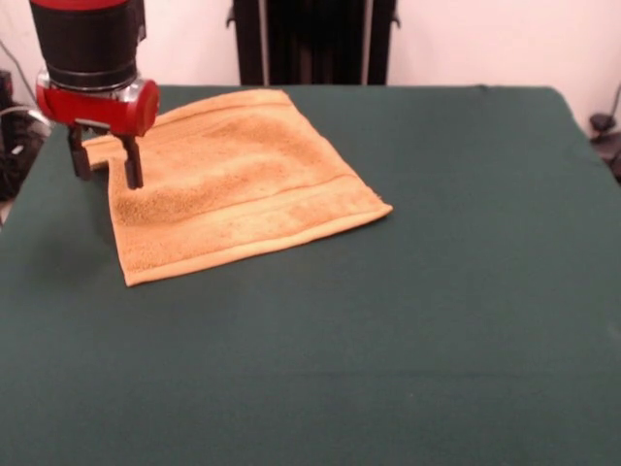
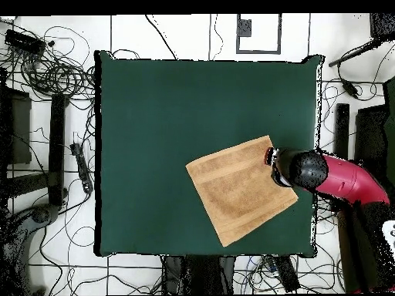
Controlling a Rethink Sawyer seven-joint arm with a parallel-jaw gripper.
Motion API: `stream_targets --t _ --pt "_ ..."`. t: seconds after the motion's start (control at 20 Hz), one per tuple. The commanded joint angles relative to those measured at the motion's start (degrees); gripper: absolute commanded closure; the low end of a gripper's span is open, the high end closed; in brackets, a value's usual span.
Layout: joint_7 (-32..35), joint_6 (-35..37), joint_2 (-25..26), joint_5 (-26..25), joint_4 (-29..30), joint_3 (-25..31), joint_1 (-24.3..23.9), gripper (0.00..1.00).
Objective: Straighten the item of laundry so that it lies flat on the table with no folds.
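The yellow-orange towel [image 1: 228, 184] lies spread on the dark green table [image 1: 437, 311], in its far left part in the front view. It looks nearly flat, with a woven band near its front hem. My gripper [image 1: 105, 163] is at the towel's far left corner, fingers apart, one on each side of the corner's edge. In the overhead view the towel [image 2: 241, 189] sits near the table's [image 2: 154, 116] right edge, turned diagonally. The red and black arm [image 2: 332, 176] covers the gripper and part of the towel's right edge there.
The pedestal's black post [image 1: 315, 39] stands behind the far edge. Cables and equipment [image 2: 54, 116] lie on the floor around the table. The table's left edge [image 1: 24, 194] runs close beside the gripper.
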Motion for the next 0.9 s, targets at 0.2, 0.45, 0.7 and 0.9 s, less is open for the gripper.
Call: stream_targets --t 0.2,0.45,0.7,0.9 --pt "-0.27 6.68 -5.38 2.97 5.41 5.08 3.66 0.00" --pt "1.11 5.70 -5.96 3.41 6.38 4.77 4.41 0.00" --pt "2.10 4.04 -4.76 2.85 6.03 4.00 5.33 0.00" --pt "2.46 2.52 -3.22 2.26 5.42 3.60 5.68 0.00"
